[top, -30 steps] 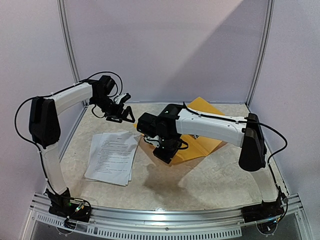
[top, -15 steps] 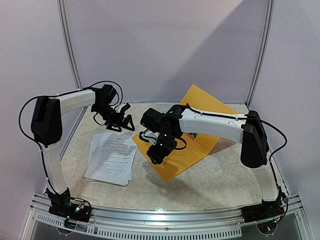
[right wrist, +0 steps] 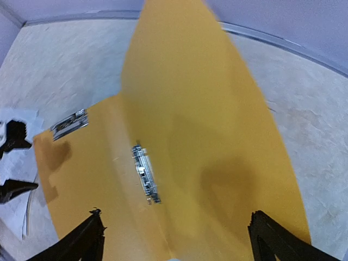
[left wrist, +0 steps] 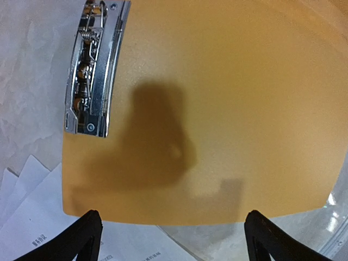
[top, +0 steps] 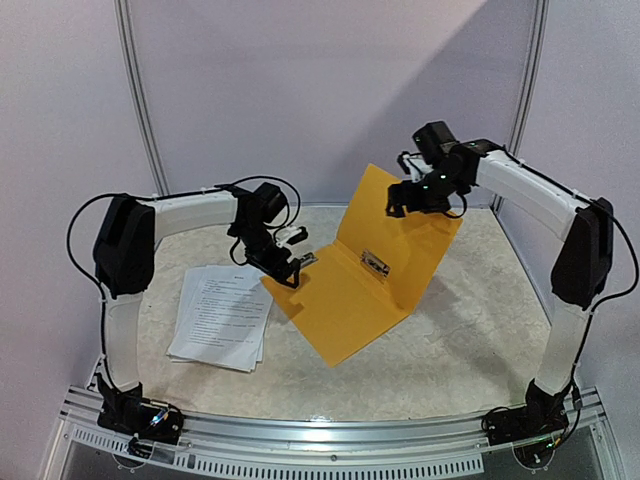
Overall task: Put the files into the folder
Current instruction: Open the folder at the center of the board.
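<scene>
Open folder [top: 350, 310], near cover flat, far cover raised, metal clip [top: 375, 263] bared. Just left of folder, files [top: 225, 315] stacked. Above folder's left corner, left gripper [top: 292, 266] spread wide; by raised cover's top, right gripper [top: 408, 200] spread, empty.

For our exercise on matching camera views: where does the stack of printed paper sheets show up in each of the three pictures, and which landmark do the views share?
Top view: the paper sheets lie left of centre, beside the folder.
Left wrist view: bottom left corner, next to the folder's edge.
Right wrist view: only a sliver at the far left edge.
Shared landmark: the open orange folder, seen in all three.
</scene>
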Robot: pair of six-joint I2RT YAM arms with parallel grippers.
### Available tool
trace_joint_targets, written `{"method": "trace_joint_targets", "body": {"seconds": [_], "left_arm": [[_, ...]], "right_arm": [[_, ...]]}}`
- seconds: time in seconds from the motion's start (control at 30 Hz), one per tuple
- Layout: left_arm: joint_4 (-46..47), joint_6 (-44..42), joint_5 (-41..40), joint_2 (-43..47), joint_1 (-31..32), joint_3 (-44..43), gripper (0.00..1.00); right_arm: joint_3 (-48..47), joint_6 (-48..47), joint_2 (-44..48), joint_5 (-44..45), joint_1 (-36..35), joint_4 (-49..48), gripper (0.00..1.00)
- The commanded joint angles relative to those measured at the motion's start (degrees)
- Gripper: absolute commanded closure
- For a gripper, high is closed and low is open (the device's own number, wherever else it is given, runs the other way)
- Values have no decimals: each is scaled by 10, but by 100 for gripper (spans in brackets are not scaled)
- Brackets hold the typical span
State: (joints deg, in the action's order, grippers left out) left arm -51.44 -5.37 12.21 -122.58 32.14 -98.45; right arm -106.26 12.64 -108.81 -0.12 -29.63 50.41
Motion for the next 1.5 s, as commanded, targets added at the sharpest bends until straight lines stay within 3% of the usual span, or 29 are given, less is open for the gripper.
{"method": "trace_joint_targets", "body": {"seconds": [0.0,0.23,0.5,0.73,0.93,1.1,1.27,1.37,1.47], "left_arm": [[2,-38,-74,-39,2,-22,7],[-1,-52,-106,-59,16,-33,7],[7,-60,-120,-57,28,-22,6],[6,-60,-120,-58,30,-19,6],[8,-63,-120,-54,30,-15,6],[9,-63,-120,-52,31,-11,6],[10,-65,-120,-54,31,-13,6],[9,-66,-120,-53,31,-13,6],[9,-68,-138,-50,31,-11,5]], "right_arm": [[86,5,65,12,35,-43,1],[155,-22,88,54,79,-58,1],[298,94,106,-38,151,-166,1],[335,141,95,-64,165,-209,1],[414,221,91,-152,217,-314,1],[441,245,84,-151,223,-345,1],[479,281,81,-187,230,-439,1],[513,318,74,-213,248,-528,9],[558,385,63,-255,272,-645,29]]}}
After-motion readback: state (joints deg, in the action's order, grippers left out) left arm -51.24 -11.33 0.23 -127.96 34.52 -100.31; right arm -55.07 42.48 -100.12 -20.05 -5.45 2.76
